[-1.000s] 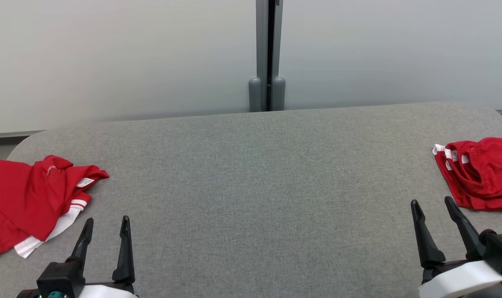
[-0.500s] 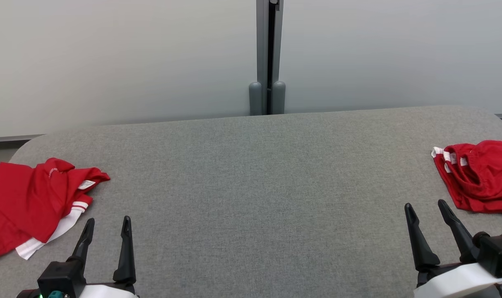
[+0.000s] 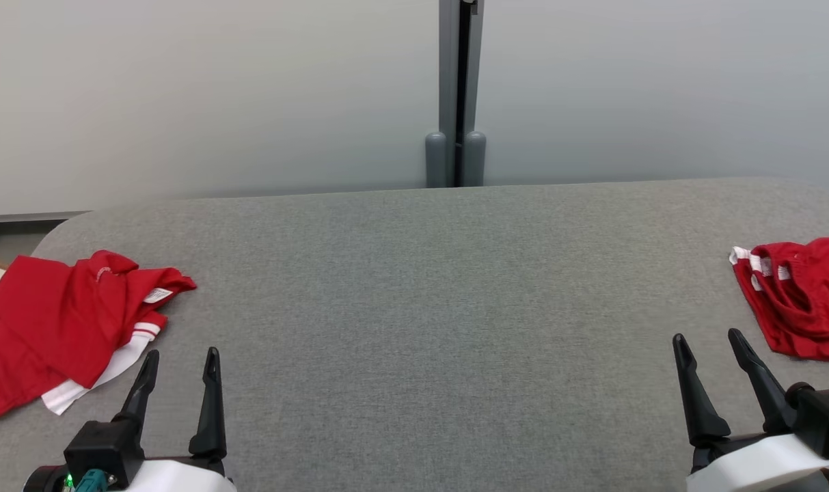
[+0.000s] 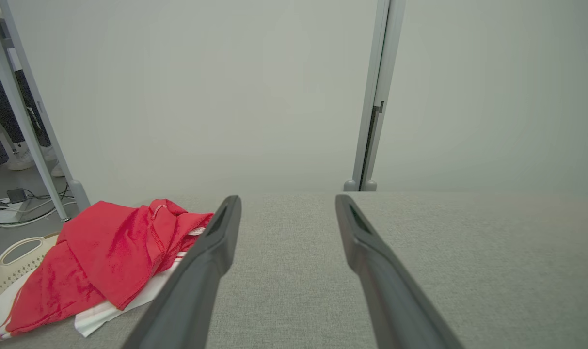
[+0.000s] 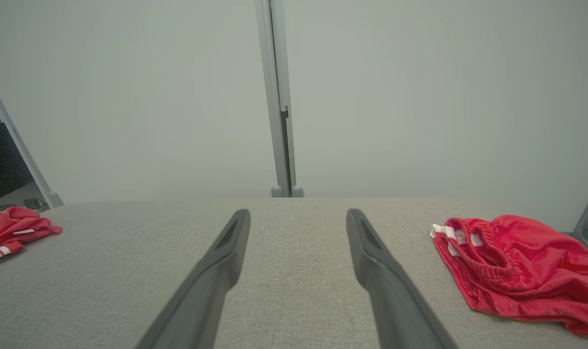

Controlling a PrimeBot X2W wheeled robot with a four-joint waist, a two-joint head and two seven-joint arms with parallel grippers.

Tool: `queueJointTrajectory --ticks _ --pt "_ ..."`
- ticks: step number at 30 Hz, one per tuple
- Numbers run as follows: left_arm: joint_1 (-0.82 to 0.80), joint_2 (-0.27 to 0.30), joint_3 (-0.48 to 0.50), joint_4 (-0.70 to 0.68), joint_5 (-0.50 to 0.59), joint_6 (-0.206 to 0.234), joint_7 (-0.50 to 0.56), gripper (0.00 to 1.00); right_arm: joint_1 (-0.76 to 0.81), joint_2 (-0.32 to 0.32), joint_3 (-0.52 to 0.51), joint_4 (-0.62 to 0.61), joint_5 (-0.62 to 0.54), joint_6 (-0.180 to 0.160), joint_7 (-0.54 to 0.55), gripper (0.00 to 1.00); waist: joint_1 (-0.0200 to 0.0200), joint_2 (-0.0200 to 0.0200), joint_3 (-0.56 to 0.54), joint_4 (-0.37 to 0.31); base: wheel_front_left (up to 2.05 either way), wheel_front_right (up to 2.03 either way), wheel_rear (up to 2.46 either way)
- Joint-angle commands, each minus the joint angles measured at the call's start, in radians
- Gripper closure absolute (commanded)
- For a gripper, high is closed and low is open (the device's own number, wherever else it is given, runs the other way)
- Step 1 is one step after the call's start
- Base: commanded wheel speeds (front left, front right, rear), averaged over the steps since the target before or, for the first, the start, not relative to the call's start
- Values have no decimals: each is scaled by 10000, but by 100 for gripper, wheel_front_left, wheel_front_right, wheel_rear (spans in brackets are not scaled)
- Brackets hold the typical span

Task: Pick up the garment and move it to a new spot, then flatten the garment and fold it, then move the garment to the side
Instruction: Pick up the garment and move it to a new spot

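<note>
One white tag (image 3: 157,295) on left red garment (image 3: 52,328), print unreadable

At the left end of the grey fabric-covered counter (image 3: 414,307): crumpled red-and-white garment (image 3: 65,328). At the right end, well apart: bunched red shorts (image 3: 807,301). Along the near edge: left claw (image 3: 182,355) just right of the garment, right claw (image 3: 707,336) just left of the shorts. Behind the far edge: grey upright post (image 3: 460,89).

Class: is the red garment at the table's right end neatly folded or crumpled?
Crumpled: the red garment lies bunched in wrinkled ridges, with no flat, squared layers.
</note>
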Motion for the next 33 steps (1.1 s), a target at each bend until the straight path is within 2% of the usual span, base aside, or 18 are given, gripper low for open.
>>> queueJointTrajectory --ticks 1,6,15,19,25,33 --pt "-232 65 29 8 -72 -24 -6 0 67 -38 -39 -73 -10 -18 -17 0 0 -1 34 209 0 0 0" --pt "-651 102 -27 182 -98 -183 -16 0 67 -53 -54 -327 -80 -17 124 0 0 -1 133 1101 0 0 0" --pt "-1198 214 122 593 -245 -368 -241 0 -146 -113 256 -825 -60 -12 351 0 0 -1 328 3167 0 0 0" --pt "-1256 260 172 755 -295 -436 -353 0 -235 -122 384 -878 -38 -12 394 0 0 -1 373 3819 0 0 0" --pt "-1167 237 205 830 -351 -379 -497 0 -300 -80 438 -857 -49 -12 441 0 0 -1 406 4311 0 0 0" --pt "-1374 209 198 918 -396 -453 -704 0 -384 -157 464 -972 -55 -12 524 0 0 -1 644 4375 0 0 0"
